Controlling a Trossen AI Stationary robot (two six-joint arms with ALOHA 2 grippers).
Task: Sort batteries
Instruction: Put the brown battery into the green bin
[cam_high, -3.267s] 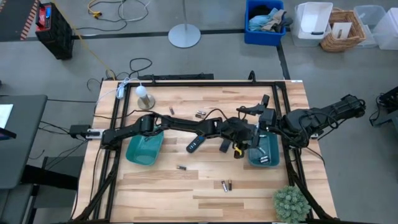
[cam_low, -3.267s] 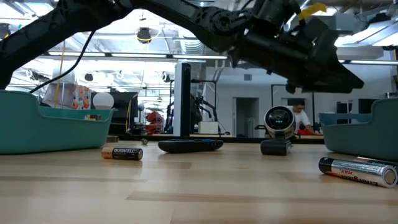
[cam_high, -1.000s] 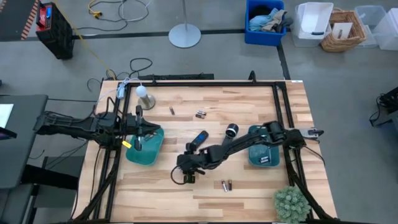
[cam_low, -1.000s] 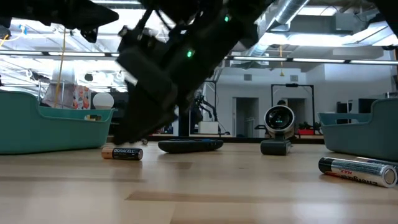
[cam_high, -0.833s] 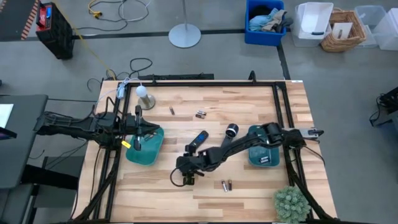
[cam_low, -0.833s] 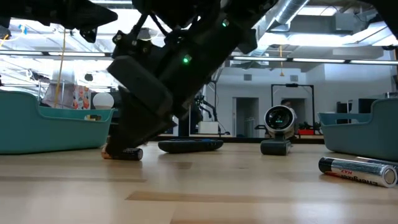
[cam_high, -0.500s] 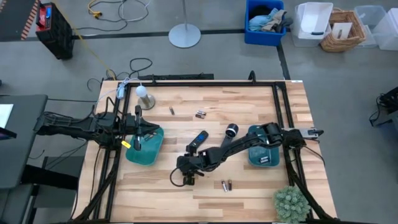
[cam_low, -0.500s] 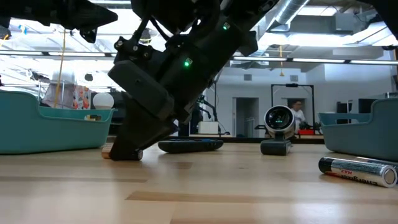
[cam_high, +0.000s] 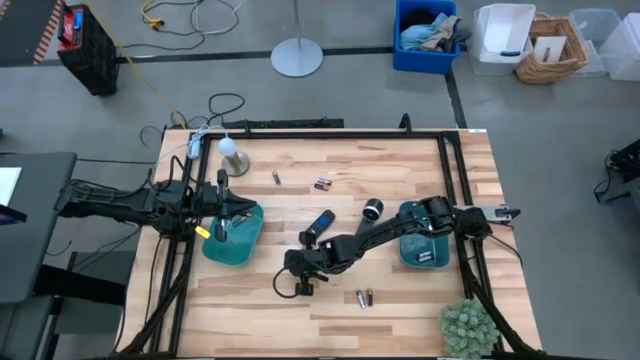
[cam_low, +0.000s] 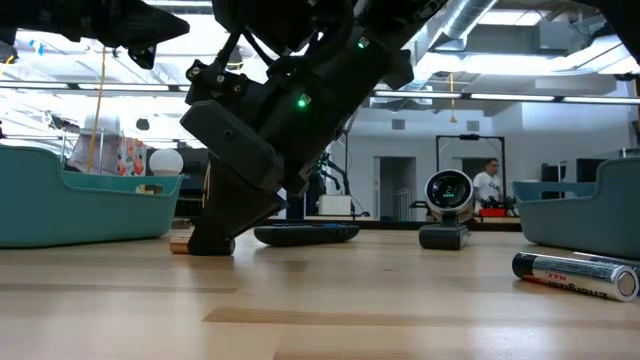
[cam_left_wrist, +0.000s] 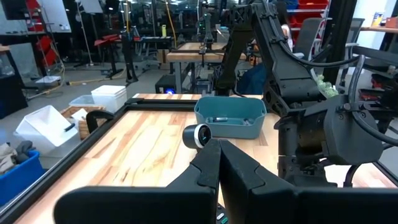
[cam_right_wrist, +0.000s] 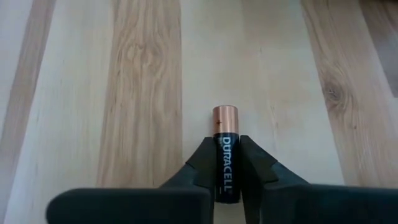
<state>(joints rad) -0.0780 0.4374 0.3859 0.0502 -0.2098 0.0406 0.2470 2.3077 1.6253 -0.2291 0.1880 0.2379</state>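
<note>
Copper-tipped and black, a Duracell battery (cam_right_wrist: 224, 157) lies flat on the pale wooden table (cam_right_wrist: 124, 93), clamped between the two dark fingers of the right gripper (cam_right_wrist: 224, 163); its long axis runs straight out along the line of the fingers, with the copper plus end pointing away from the wrist and jutting out past the fingertips. From above, the right gripper (cam_high: 296, 284) sits low on the front-left part of the table (cam_high: 400, 160), its arm stretched across from the right-hand teal tray (cam_high: 424, 247). At table height the gripper (cam_low: 212, 243) touches down on the wood, and only a sliver of copper shows at its left edge. Another cell, silvery (cam_low: 574, 274), lies on its side near the right tray (cam_low: 590, 215). A pair of batteries (cam_high: 365, 297) lies just right of the gripper, and others (cam_high: 322, 184) rest toward the back. The left gripper (cam_high: 222, 213) hangs over the left teal tray (cam_high: 232, 239), fingers (cam_left_wrist: 208, 168) pressed together and holding nothing
</note>
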